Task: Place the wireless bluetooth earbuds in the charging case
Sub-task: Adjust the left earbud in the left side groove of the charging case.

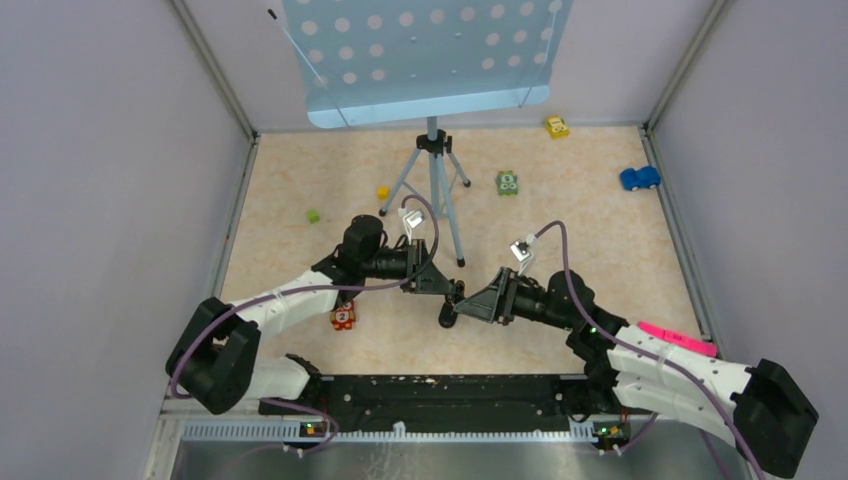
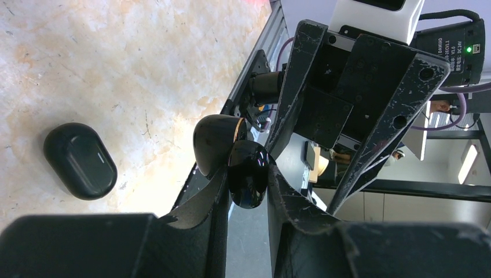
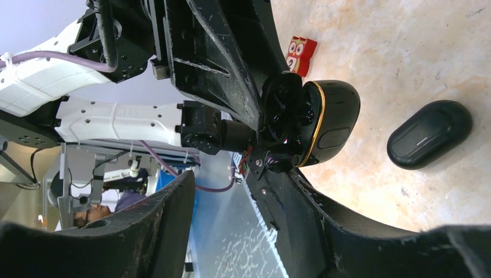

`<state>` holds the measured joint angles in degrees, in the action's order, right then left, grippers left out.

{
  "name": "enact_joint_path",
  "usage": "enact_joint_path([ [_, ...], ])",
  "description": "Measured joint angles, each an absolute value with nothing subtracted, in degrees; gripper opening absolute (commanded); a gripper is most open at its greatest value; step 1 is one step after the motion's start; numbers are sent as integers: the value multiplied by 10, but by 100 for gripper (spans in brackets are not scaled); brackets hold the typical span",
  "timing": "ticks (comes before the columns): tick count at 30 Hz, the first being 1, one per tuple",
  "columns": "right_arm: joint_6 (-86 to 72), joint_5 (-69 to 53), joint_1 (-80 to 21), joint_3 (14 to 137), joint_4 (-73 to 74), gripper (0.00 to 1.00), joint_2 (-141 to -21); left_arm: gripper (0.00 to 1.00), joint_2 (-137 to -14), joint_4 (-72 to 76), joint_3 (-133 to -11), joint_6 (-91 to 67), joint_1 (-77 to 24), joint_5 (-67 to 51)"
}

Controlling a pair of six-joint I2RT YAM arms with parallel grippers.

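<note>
The left gripper (image 1: 452, 290) was clamped on the charging case (image 3: 333, 116), its jaws nearly together around one glossy black half. The case hung open above the table, and its other half, a dome edged with a gold rim, stuck out beside the fingers. The inside of the case was too dark to show whether any earbuds sat in it. The right gripper (image 3: 228, 185) faced it with its jaws well apart and held nothing. One of its fingers lay just beside the case, though contact could not be told.

Below them a second black oval pod (image 2: 81, 161) lay shut on the table (image 1: 600, 260), whose top was a pale, marbled beige. A red numbered block (image 1: 343, 317) sat near the left forearm. Farther back lay a green block (image 1: 508, 183), a small yellow cube (image 1: 382, 192), a small green cube (image 1: 313, 215), a yellow toy (image 1: 557, 126) and a blue toy car (image 1: 640, 178). A tripod (image 1: 435, 170) at the middle carried a light blue board with holes (image 1: 420, 50). Plain grey walls (image 1: 100, 200) closed in three sides.

Both arms rose from the near corners, bent at the elbow. Their forearms ran inward and level, so the two grippers met tip to tip over the near middle of the table.
</note>
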<state>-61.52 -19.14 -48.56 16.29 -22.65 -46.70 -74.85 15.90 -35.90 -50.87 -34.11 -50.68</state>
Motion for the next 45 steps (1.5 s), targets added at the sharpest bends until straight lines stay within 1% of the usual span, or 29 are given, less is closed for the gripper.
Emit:
enact_joint_path([
  [19, -616, -152, -481, 172, -199, 36, -475, 0, -748, 159, -359, -508, -341, -507],
  [29, -615, -146, -478, 188, -193, 34, -498, 0, -748, 159, -359, -508, -341, -511],
  [31, -615, -146, -478, 190, -192, 35, -501, 0, -748, 159, -359, -508, -341, -511],
  [34, -611, -146, -478, 197, -177, 41, -500, 0, -748, 159, -359, -508, -341, -511],
  [35, -609, -145, -478, 200, -171, 44, -500, 0, -748, 159, -359, -508, -341, -511],
  [37, -604, -141, -478, 209, -152, 57, -497, 0, -748, 159, -359, -506, -341, -511],
  [38, -601, -138, -478, 212, -142, 61, -491, 0, -748, 159, -359, -506, -341, -511],
  [39, -597, -135, -478, 216, -128, 63, -485, 0, -748, 159, -359, -505, -341, -511],
  [45, -569, -110, -477, 244, -42, 64, -430, 0, -748, 159, -359, -502, -341, -512],
])
